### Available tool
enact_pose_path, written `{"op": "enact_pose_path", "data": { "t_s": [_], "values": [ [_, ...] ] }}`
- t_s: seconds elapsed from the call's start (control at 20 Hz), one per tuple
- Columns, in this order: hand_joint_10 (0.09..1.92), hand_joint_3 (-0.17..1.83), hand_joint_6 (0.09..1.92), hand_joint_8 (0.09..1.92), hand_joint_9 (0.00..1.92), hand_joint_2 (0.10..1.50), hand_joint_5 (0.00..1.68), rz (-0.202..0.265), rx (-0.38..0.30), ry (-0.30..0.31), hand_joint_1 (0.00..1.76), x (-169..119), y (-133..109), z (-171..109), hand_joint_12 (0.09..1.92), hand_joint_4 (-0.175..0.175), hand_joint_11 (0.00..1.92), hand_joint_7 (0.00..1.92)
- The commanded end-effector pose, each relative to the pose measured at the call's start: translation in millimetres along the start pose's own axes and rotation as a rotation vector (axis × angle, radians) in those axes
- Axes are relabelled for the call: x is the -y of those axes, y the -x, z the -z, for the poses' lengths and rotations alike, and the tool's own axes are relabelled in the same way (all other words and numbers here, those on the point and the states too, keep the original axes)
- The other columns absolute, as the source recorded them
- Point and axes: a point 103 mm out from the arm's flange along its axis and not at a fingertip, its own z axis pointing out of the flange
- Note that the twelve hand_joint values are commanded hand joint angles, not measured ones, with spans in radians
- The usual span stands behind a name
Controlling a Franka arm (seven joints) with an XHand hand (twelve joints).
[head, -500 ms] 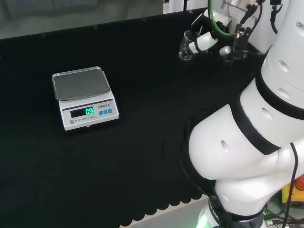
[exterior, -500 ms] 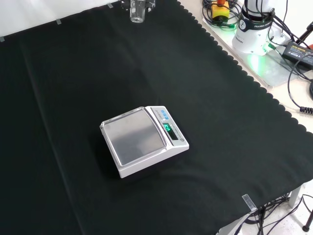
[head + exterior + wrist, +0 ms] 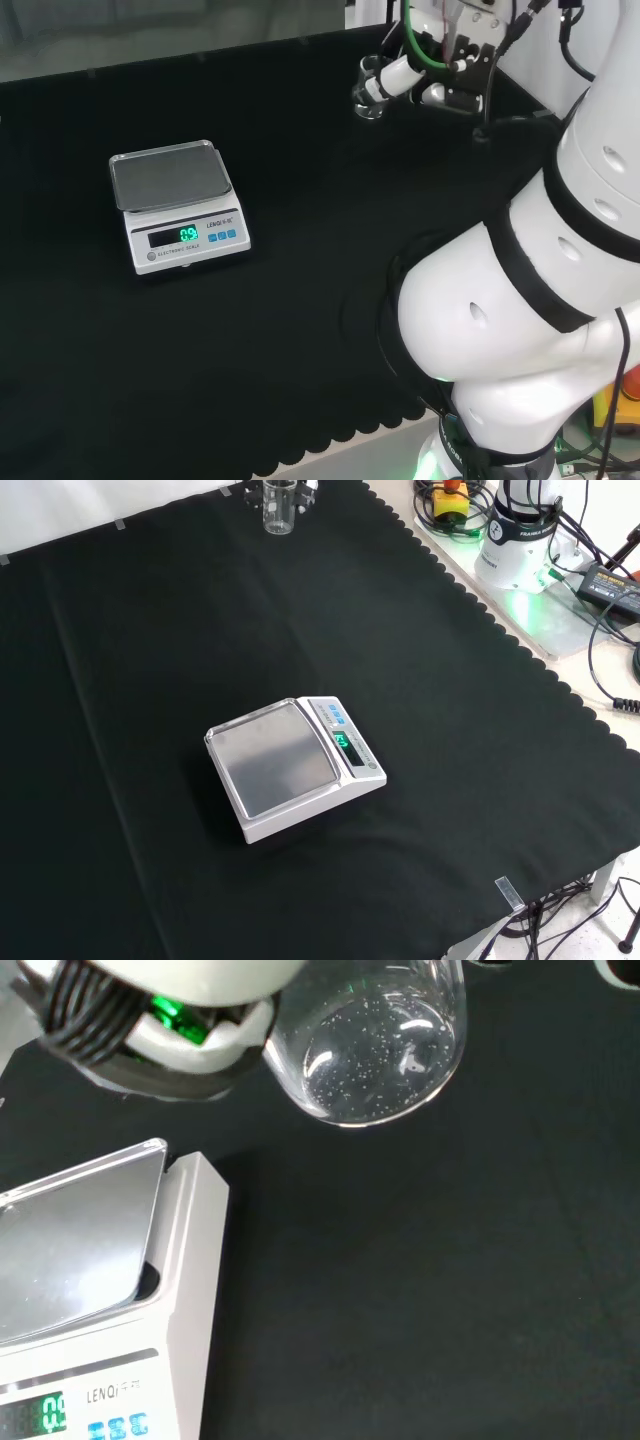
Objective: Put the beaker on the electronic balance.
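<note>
Head view: the hand [image 3: 415, 78] is seen at the far right of the black cloth [image 3: 300, 330], well apart from the electronic balance [image 3: 178, 205]. Its fingers [image 3: 392, 76] are curled round a clear glass beaker [image 3: 367, 92], which is held off the cloth. The balance sits on the cloth to the left of the hand, its steel pan bare and its green display lit. The arm's own white links [image 3: 520, 330] are seen to the right of the balance.

Front view: the beaker [image 3: 279, 507] is seen far beyond the balance [image 3: 293, 766], at the top edge, with dark parts of the hand just beside it. The cloth [image 3: 150, 660] is scallop-edged on the side right of the balance, where a bare bench top carries the arm's base [image 3: 523, 530], cables and a black power unit [image 3: 612, 581].

Wrist view: the beaker's rounded glass bottom [image 3: 370, 1045], speckled with small droplets or specks, is seen close, with a white finger [image 3: 190, 1010] of the hand against its side. A corner of the balance [image 3: 105, 1290] lies near it on the cloth [image 3: 430, 1290].
</note>
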Motion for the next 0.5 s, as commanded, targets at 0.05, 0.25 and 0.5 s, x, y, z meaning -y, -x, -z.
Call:
{"op": "enact_pose_path", "data": {
  "t_s": [0.05,0.25,0.5],
  "values": [
    [0.25,0.76,0.61,0.38,1.88,0.58,1.33,0.019,0.068,-0.003,1.20,-15.7,-35.2,0.6,0.66,-0.175,1.62,1.71],
    [0.25,0.76,0.62,0.38,1.88,0.58,1.33,0.031,0.105,-0.003,1.20,-32.6,-65.5,-0.2,0.66,-0.175,1.61,1.71],
    [0.25,0.77,0.62,0.38,1.88,0.58,1.33,0.069,0.182,-0.057,1.20,-60.8,-102.1,-12.0,0.66,-0.175,1.61,1.71]
  ]
}}
